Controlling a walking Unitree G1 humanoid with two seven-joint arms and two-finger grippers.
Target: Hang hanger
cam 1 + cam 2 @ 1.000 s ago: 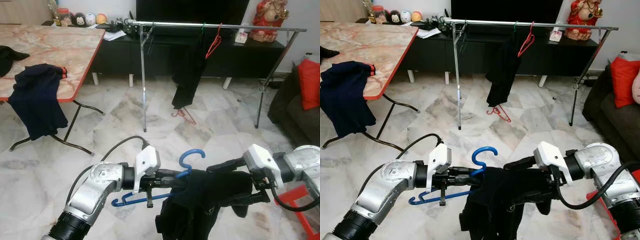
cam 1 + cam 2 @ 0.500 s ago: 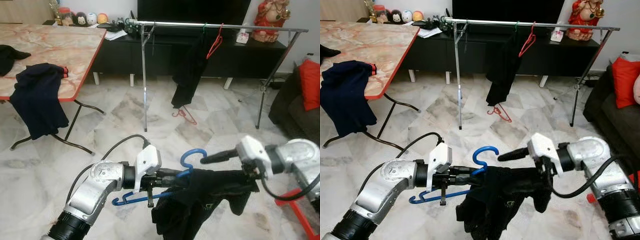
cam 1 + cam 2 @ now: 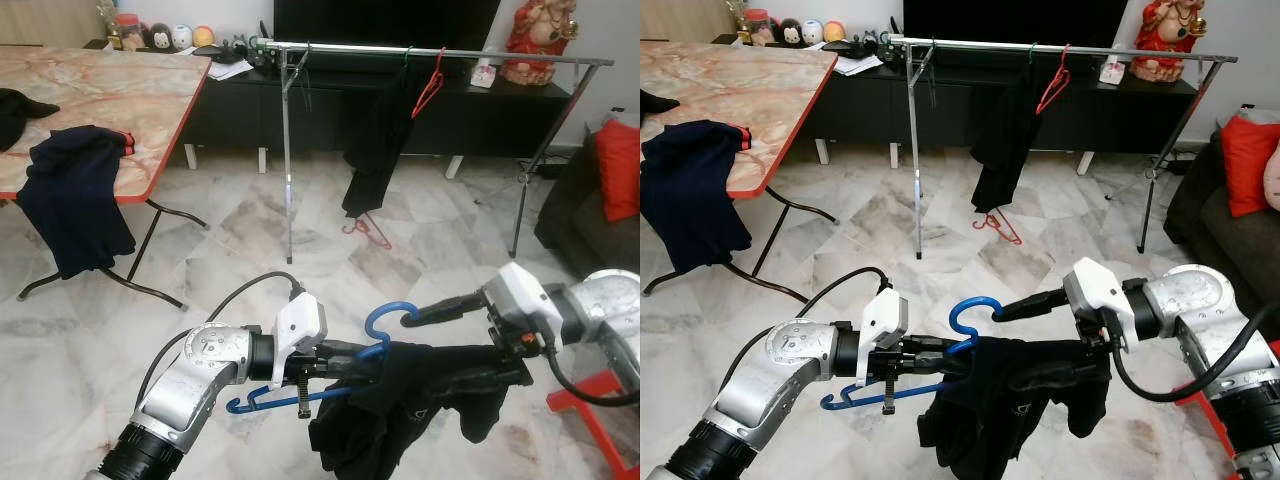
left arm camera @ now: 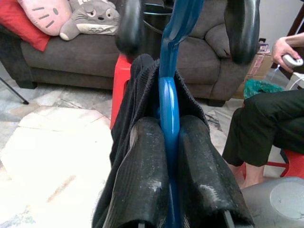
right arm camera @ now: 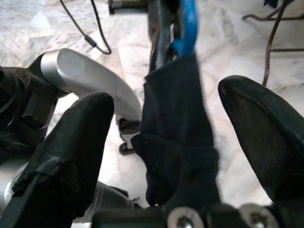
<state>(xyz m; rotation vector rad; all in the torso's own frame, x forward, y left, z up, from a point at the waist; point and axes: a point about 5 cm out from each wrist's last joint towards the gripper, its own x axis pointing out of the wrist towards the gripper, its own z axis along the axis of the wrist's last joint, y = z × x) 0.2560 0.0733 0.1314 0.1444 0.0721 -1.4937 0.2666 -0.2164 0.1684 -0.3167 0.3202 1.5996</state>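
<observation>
Blue plastic hanger (image 3: pixel 345 365), glossy with a curved hook, is held low over the marble floor (image 3: pixel 250 230), a limp black garment (image 3: pixel 400 405) draped on it. Left gripper (image 4: pixel 166 166) pinches the hanger; right gripper (image 5: pixel 161 128) straddles the cloth, fingers wide. The left wrist view catches a seated person (image 4: pixel 266 118) by the sofa (image 4: pixel 71 52). Steel rail (image 3: pixel 440 55) far ahead.

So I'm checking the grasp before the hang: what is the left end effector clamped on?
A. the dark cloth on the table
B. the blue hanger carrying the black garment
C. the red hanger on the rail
B: the left end effector is shut on the blue hanger, with the black garment draped over it.
</observation>
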